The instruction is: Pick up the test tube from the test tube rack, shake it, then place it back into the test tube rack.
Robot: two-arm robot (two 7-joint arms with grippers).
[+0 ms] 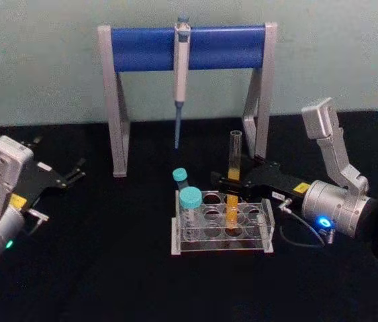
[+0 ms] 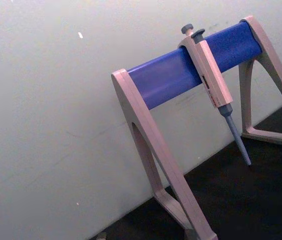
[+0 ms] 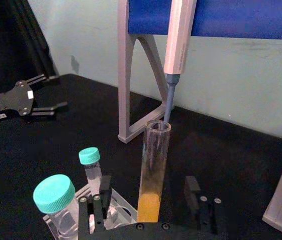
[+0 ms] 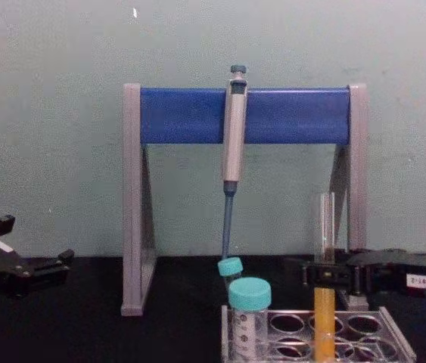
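Your right gripper (image 3: pixel 147 186) sits over the rack's (image 1: pixel 264 227) far edge. Its fingers (image 3: pixel 99 196) are spread, one on each side of the tube (image 3: pixel 154 160), and seem to stand just clear of the glass. The tube stands upright in a back-row hole of the rack, its lower part orange-yellow. Two teal-capped vials (image 1: pixel 189 206) occupy the rack's left end. Behind the rack a pipette (image 1: pixel 181 74) hangs from the blue-barred stand (image 1: pixel 142 48). Well left of the rack, your left gripper (image 3: pixel 55 92) rests low over the black table (image 1: pixel 108 268), prongs apart.
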